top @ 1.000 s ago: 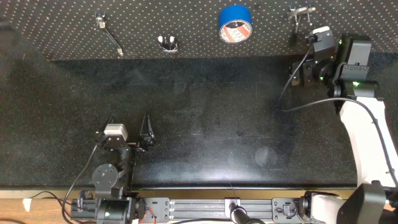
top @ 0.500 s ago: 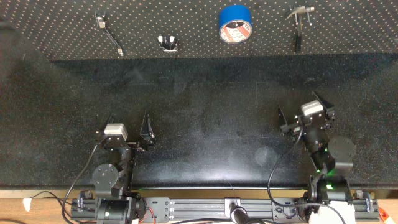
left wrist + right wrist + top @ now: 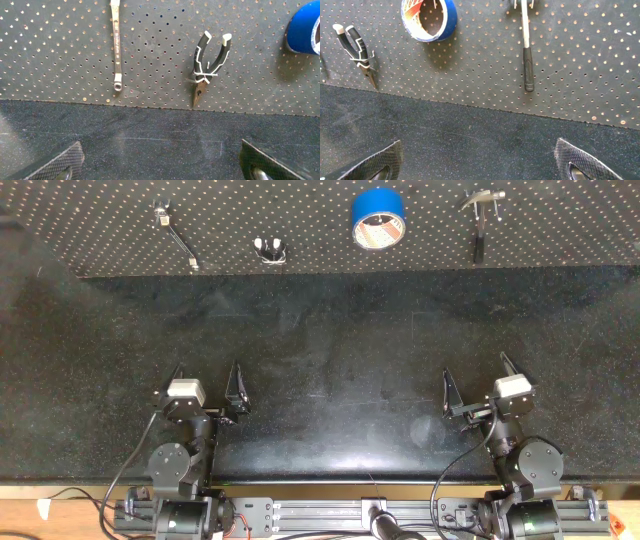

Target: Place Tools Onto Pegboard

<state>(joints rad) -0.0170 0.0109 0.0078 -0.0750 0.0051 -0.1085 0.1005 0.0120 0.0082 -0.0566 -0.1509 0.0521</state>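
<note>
My left end effector (image 3: pixel 207 383) and right end effector (image 3: pixel 478 385) sat spread apart over the counter (image 3: pixel 330 340); wrench (image 3: pixel 176 235), pliers (image 3: pixel 269 248), tape (image 3: pixel 378 218) and hammer (image 3: pixel 482 222) hung on the pegboard (image 3: pixel 80 230).

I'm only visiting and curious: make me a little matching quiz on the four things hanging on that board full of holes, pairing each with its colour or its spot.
Things:
1. wrench
2. pliers
3. tape roll
4. hammer

Descriptions:
A. blue and round
B. black-and-white handles, tip pointing down
C. hangs farthest left on the pegboard in the top view
D. hangs farthest right on it in the top view

Pairs: 1-C; 2-B; 3-A; 4-D.
</note>
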